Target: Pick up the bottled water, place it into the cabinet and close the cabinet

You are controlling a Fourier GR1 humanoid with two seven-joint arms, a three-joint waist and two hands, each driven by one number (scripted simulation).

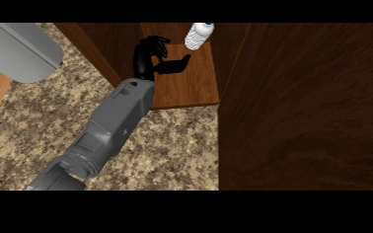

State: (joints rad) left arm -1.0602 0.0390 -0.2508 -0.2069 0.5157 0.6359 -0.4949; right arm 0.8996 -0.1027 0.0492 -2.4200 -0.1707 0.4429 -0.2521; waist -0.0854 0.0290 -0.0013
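Inside, the open brown wooden cabinet (191,86) holds one thing: the clear ribbed plastic water bottle with a white cap (198,35), which stands on the cabinet's wooden floor at the far end, close to the right inner wall. The bottle is upright as far as the steep downward view lets one judge.

Just left of the bottle and a little nearer, a black hand (154,58) on a grey forearm (116,123) reaches into the cabinet from the near left. Its fingers are relaxed and slightly bent, the thumb spread out toward the right, and it holds nothing; a clear gap separates it from the bottle. Which arm this is cannot be told.

The wide dark wooden cabinet door (299,108) fills the right side. A speckled tan granite counter (175,148) lies nearer, with a rounded grey object (27,52) at the far left.
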